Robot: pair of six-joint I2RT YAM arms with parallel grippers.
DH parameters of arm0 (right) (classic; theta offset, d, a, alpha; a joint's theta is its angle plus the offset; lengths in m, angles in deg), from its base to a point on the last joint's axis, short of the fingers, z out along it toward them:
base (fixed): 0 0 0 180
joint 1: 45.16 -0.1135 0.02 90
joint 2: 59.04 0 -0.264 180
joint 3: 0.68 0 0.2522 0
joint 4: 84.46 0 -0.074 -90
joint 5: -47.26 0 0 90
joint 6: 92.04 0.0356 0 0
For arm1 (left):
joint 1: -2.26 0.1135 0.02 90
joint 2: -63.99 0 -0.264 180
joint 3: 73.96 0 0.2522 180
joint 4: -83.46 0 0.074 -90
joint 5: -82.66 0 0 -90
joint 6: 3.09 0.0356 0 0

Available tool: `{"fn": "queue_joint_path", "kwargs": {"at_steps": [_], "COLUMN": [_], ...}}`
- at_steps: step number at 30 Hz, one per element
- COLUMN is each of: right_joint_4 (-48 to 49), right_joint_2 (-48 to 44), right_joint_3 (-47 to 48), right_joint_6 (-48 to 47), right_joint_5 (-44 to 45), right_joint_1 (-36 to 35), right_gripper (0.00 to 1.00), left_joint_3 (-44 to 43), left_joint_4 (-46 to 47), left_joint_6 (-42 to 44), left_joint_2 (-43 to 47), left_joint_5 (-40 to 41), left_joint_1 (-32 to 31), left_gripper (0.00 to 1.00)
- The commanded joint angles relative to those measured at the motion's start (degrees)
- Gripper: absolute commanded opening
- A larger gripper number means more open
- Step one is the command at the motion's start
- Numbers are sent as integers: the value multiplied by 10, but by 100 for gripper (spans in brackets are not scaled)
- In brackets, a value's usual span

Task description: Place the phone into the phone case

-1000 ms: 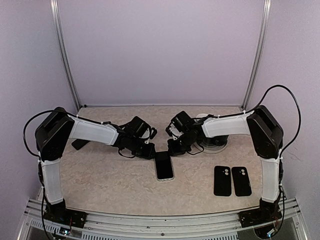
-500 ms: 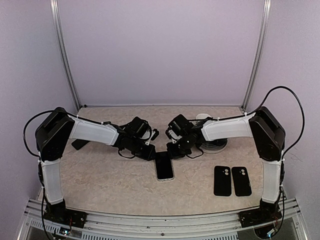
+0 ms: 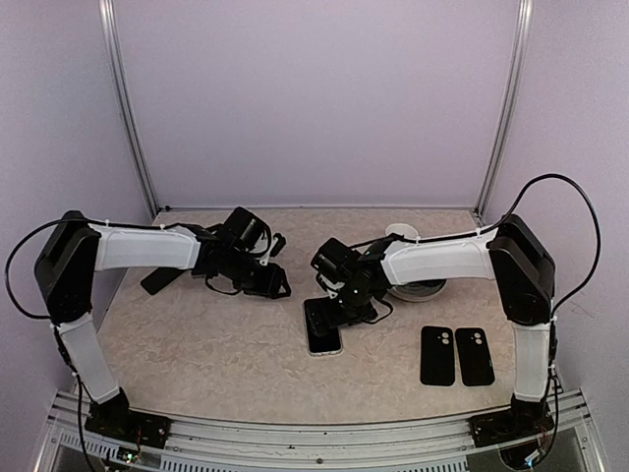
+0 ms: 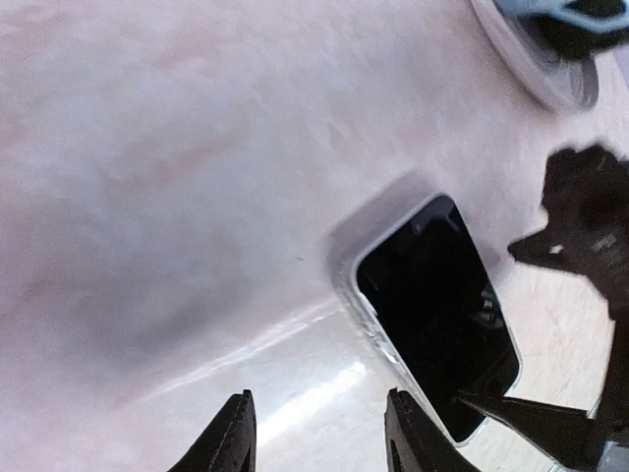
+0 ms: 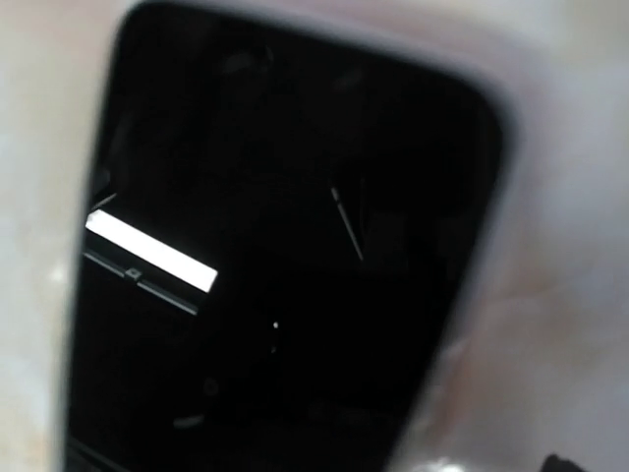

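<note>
Over phone [image 3: 322, 335], right end effector [image 3: 343, 300] spread wide

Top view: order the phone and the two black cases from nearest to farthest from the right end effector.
Measured from the right end effector:
1. phone, directly beneath it at table centre.
2. inner black case, the left one of the pair near the right arm's base.
3. outer black case, beside it, further toward the table's right edge.

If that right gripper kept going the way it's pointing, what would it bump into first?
The phone. The right gripper points down at its dark screen, apparently from close above.
</note>
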Motion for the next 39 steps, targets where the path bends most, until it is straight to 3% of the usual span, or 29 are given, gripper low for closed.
{"fn": "queue_joint_path", "kwargs": {"at_steps": [1,5,15,17,21,25,31,35,39], "right_joint_4": [-22,-39,-163,-168,-166,-126,-22,75,159], "right_joint_2": [20,54,155,162,157,126,56,-9,-51], "right_joint_3": [32,77,172,180,181,150,76,4,-66], "right_joint_6": [39,47,73,71,67,50,-9,-34,-54], "right_joint_5": [14,18,104,104,107,111,113,118,123], "right_joint_1": [-21,-36,-61,-66,-71,-71,-71,-71,-71], "right_gripper": [99,99,99,96,80,63,45,40,37], "left_joint_3": [36,62,90,90,87,88,92,87,106], "left_joint_4": [25,30,26,26,26,30,47,74,158], "left_joint_6": [-28,-21,-3,-2,-3,-7,-26,-48,-92], "left_joint_2": [92,134,158,158,153,150,128,103,80], "left_joint_5": [40,58,68,67,64,61,29,-18,-103], "left_joint_1": [44,52,53,53,53,54,53,53,52], "left_gripper": [52,58,60,60,60,60,66,74,83]}}
